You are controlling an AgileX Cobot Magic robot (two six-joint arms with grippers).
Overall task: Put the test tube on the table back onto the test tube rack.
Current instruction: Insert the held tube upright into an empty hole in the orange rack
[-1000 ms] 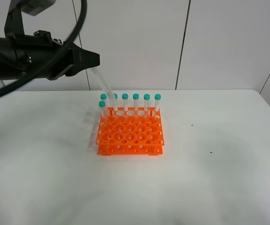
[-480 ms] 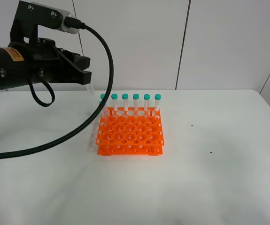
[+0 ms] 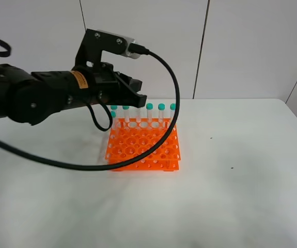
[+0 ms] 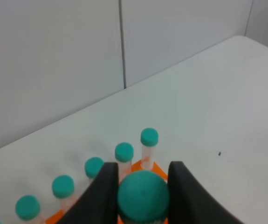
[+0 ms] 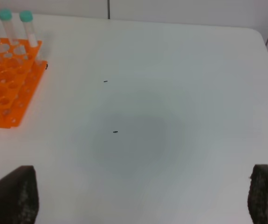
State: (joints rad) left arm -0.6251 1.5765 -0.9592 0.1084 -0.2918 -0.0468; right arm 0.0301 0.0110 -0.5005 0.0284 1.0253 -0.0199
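Over the back row of the orange plastic test tube rack [image 3: 143,147], the left tool [image 4: 142,176] is shut tight on the round teal cap of the test tube [image 4: 143,198]. The cap end points straight at the wrist camera, so the long body is hidden. Other tubes [image 3: 161,112] stand straight up in the rack's round holes on the smooth white tabletop [image 3: 241,196], and the right tool [image 5: 138,172] is wide open and holds nothing.
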